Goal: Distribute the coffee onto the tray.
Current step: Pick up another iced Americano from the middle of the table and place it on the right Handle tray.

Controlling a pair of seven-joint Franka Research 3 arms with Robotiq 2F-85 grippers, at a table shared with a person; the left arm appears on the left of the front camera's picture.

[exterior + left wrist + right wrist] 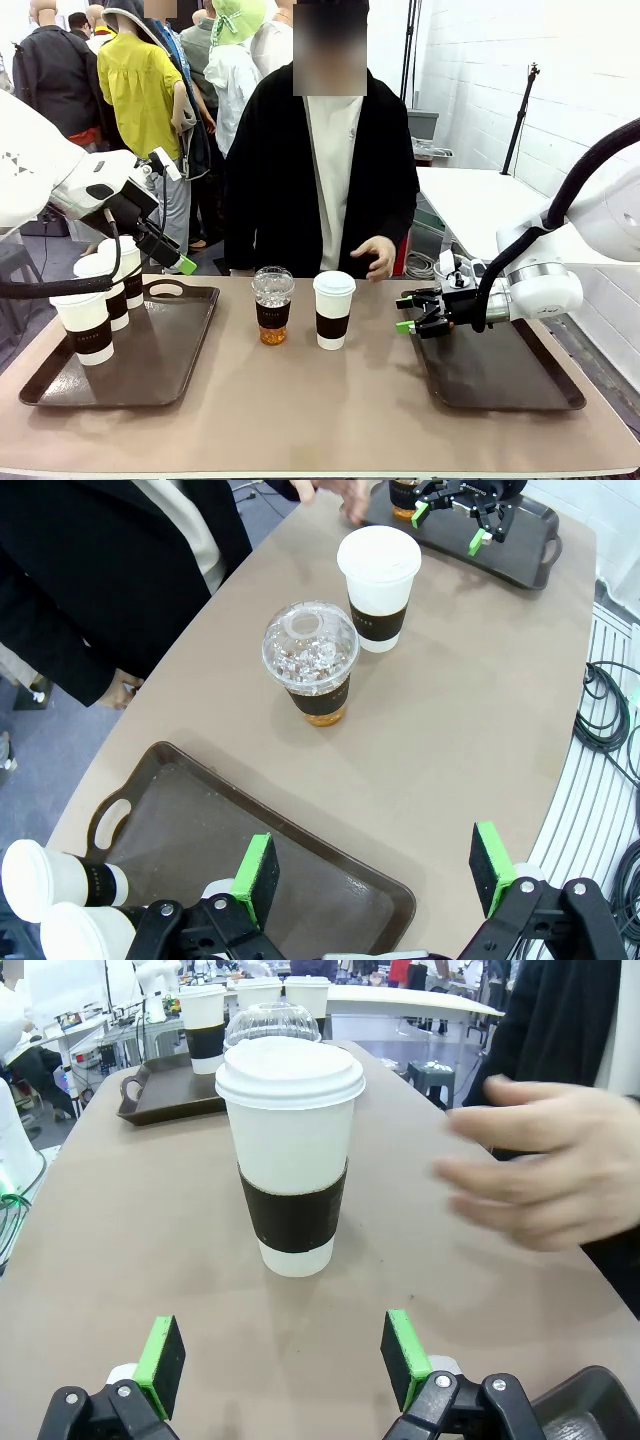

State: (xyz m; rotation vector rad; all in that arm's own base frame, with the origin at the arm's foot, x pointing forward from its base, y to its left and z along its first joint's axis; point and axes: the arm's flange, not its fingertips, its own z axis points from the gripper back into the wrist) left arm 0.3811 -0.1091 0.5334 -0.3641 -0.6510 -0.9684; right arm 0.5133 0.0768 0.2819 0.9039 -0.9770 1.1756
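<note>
1. The left tray (170, 350) lay at 9 o'clock on the table (320, 430), with a cut-out handle in its far rim. Three white paper cups (85, 325) crowded its left edge, and the tray floor was bare from its middle to its right rim.
2. A wide strip of bare table ran between the two trays. Only the far part of it was taken, and everything toward 6 o'clock was open.
3. The right tray (510, 375) lay at 3 o'clock, and the floor that showed was bare.
4. The left gripper (170, 255) hung above the left tray's far right corner. Its jaws were wide apart, holding and touching nothing. In the left wrist view the two middle cups stood at 12 o'clock, well beyond its green pads (258, 875).
5. The right gripper (405, 313) hovered over the right tray's far left corner and pointed toward 9 o'clock. Its jaws were spread wide and empty. In the right wrist view the white lidded cup (290, 1160) stood upright at 12 o'clock, apart from both pads. The person's hand (540, 1175) was at the cup's 3 o'clock, blurred and clear of it.
6. Count: two trays; four white cups, three on the left tray and one on bare table; two clear dome-lidded cups (272, 305) of amber drink, one on the right tray and one just beside the white lidded cup at its 9 o'clock.
</note>
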